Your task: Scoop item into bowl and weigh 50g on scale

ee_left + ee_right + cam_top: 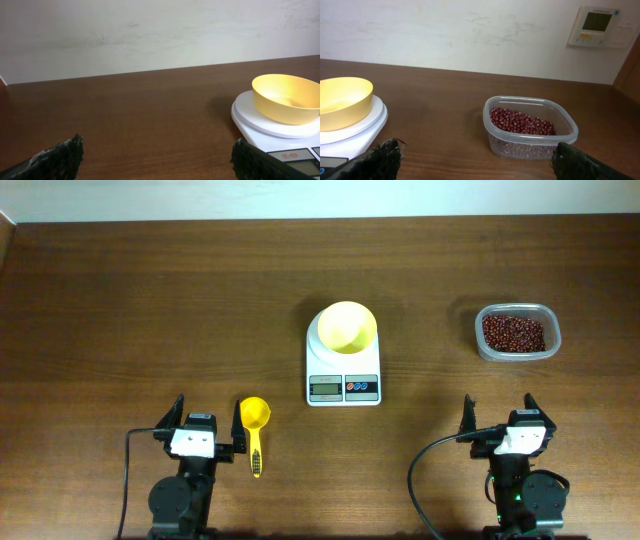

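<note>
The pale-yellow bowl (346,326) stands empty on the white scale (343,375) at the table's middle; both also show in the left wrist view, the bowl (286,98) on the scale (260,125), and in the right wrist view, the bowl (342,101) on the scale (350,132). The reddish-brown beans (514,333) fill a clear tub (486,345) at the right, also seen from the right wrist (520,121). A yellow scoop (255,420) lies just right of my left gripper (200,418). My left gripper (156,157) is open and empty. My right gripper (500,420) is open and empty (477,160), short of the tub.
The clear tub (535,142) sits about two hands' width right of the scale. A white wall runs behind the table's far edge (320,220), with a wall control panel (597,26) at the right.
</note>
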`<state>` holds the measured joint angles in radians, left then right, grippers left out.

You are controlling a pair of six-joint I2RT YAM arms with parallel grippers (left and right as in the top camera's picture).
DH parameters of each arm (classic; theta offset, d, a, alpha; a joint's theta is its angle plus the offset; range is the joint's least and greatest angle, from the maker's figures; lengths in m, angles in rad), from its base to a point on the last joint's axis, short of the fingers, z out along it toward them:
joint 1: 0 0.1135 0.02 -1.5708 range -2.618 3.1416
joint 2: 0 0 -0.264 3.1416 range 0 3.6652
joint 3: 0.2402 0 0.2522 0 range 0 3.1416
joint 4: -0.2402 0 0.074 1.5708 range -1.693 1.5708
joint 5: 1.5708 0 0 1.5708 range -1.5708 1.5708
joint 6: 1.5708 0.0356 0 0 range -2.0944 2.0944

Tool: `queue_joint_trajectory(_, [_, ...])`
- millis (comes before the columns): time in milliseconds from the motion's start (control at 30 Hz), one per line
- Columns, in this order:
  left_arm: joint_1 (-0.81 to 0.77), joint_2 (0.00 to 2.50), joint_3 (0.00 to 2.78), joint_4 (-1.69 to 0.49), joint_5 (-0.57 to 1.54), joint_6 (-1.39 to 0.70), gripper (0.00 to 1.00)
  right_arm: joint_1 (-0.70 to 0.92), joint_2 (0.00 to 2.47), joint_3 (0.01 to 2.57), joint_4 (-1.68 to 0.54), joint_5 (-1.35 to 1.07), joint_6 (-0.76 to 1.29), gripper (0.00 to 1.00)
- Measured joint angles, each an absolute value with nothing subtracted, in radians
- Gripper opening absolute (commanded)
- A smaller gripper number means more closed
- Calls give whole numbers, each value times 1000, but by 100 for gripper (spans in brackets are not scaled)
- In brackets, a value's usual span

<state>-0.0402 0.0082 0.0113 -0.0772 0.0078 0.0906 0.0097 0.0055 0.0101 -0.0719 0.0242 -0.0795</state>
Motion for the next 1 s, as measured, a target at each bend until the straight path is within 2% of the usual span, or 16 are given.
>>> queue_joint_trajectory(133, [-111,8,11,-77,4,91,98,10,6,10,-72,25,-79,99])
queue_joint_trajectory(1000, [-111,8,11,-77,4,91,99,10,6,10,-72,24,-79,99])
